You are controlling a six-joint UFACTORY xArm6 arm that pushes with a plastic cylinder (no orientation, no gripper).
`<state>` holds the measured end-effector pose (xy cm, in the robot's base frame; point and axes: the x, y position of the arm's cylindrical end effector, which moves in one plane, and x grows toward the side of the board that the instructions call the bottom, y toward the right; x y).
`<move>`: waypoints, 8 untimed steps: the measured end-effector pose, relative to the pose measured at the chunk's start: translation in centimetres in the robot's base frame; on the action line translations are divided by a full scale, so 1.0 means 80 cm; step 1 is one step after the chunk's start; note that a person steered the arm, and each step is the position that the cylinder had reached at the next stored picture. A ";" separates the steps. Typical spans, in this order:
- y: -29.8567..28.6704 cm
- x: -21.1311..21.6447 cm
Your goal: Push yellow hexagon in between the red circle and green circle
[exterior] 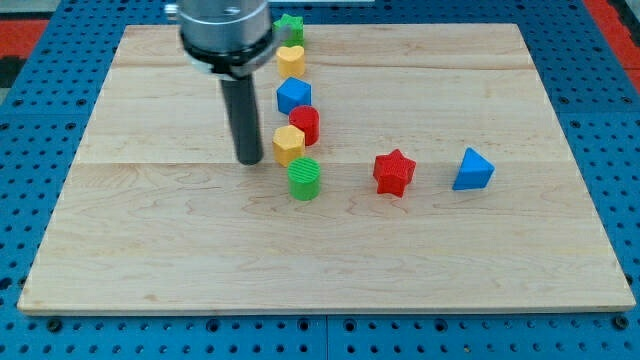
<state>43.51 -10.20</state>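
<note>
My tip (pixel 249 159) rests on the wooden board (pixel 150 250), left of centre, at the lower end of a straight dark rod that hangs from the arm's metal collar (pixel 224 30) at the far edge. The rod has no jaws to part or close; it holds nothing. The tip stands just left of the yellow hexagon (pixel 288 145), so close that I cannot tell whether the two touch.

The yellow hexagon sits in the column of blocks running from far to near through the middle of the board. Just beyond it, slightly to the right and touching or nearly so, is the red circle (pixel 305 124). Just nearer than it, also slightly right, is the green circle (pixel 304 179). So the hexagon lies roughly between the two, offset a little to the left of the line joining them.

Farther up the column come a blue block (pixel 293 96), its shape unclear, then a yellow heart (pixel 291 61), then a green star (pixel 290 24) at the far edge, partly beside the collar.

Well to the right of the column lie a red star (pixel 394 172) and, farther right, a blue triangle (pixel 472 170).

Counted: two yellow blocks, two green, two red, two blue, eight in all.
</note>
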 end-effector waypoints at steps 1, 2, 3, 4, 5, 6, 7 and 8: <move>-0.009 -0.001; 0.003 -0.013; 0.015 -0.026; 0.049 -0.026; 0.050 -0.022; 0.069 -0.005; 0.069 -0.004; 0.028 -0.005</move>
